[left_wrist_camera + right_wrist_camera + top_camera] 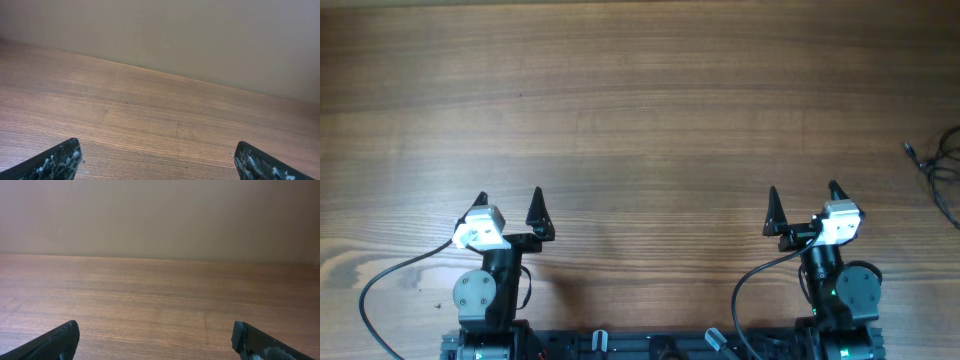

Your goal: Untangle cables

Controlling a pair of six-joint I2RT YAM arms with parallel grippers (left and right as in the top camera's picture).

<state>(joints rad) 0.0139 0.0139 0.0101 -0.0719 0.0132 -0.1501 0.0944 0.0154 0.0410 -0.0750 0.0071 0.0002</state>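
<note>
Cables [942, 165] lie well beyond the right gripper [803, 205]; it and the left gripper [509, 206] wait spread, empty, apparently parked.

Matt wood-grain table [640, 100], thin black rubbery cables [940, 165]

Left tool [509, 200] and right tool [803, 194] wide open, empty.

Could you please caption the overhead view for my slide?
Both claws, left and right, open; thin cables at table's right edge.
</note>
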